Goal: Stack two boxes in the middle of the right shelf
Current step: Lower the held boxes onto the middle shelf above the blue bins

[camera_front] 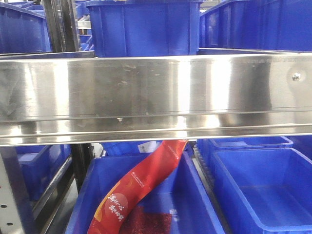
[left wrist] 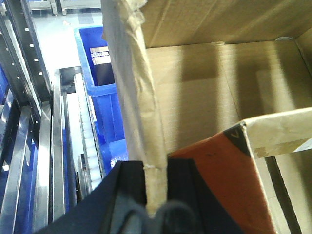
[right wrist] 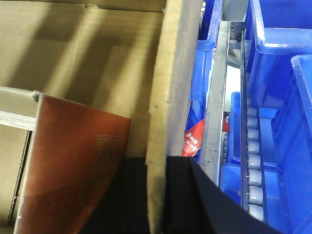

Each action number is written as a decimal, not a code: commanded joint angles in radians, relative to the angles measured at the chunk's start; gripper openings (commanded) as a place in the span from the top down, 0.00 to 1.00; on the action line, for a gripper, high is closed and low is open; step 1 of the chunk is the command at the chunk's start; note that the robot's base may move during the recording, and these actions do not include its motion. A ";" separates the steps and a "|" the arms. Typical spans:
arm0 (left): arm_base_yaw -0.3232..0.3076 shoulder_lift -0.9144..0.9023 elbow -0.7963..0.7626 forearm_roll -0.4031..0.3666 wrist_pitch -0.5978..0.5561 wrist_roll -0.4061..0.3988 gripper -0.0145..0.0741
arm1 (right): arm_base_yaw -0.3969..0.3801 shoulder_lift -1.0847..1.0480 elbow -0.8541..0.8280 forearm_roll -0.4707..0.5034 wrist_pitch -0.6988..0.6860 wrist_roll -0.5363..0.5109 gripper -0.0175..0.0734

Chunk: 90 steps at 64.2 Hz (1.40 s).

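Note:
A large open brown cardboard box [left wrist: 219, 83] fills the left wrist view; my left gripper [left wrist: 156, 168] is shut on its left wall, one black finger on each side. Over in the right wrist view, my right gripper [right wrist: 157, 163] is shut on the right wall of the same box [right wrist: 83, 58]. Inside lies a smaller orange-brown box [left wrist: 219, 170], also seen from the right [right wrist: 73, 165]. The shelf's shiny steel front rail [camera_front: 156, 92] spans the front view, where neither the boxes nor the grippers show.
Blue plastic bins stand above the rail [camera_front: 141, 24] and below it [camera_front: 263, 190]. A red printed packet [camera_front: 141, 190] hangs into the lower middle bin. Grey rollers [right wrist: 253, 161] and steel rails run beside the box on the right. A blue bin [left wrist: 100, 97] lies left of the box.

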 commanded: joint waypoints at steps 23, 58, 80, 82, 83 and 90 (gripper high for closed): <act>0.003 -0.012 -0.009 0.044 -0.057 0.015 0.96 | -0.011 -0.017 -0.011 -0.027 -0.045 -0.005 0.98; 0.003 -0.012 -0.009 0.044 -0.062 0.015 0.96 | -0.011 -0.017 -0.011 -0.027 -0.045 -0.005 0.98; 0.001 -0.006 -0.009 -0.041 0.097 0.017 0.96 | -0.011 -0.016 -0.011 -0.027 0.055 -0.005 0.98; -0.007 -0.005 -0.009 -0.055 0.129 0.026 0.96 | -0.011 -0.012 -0.007 -0.027 0.074 -0.005 0.98; -0.012 -0.002 -0.009 -0.055 0.142 0.026 0.96 | -0.011 -0.012 -0.007 -0.027 0.084 -0.005 0.98; -0.062 0.034 -0.009 -0.036 0.239 0.033 0.96 | -0.011 0.001 0.018 -0.027 0.091 -0.013 0.98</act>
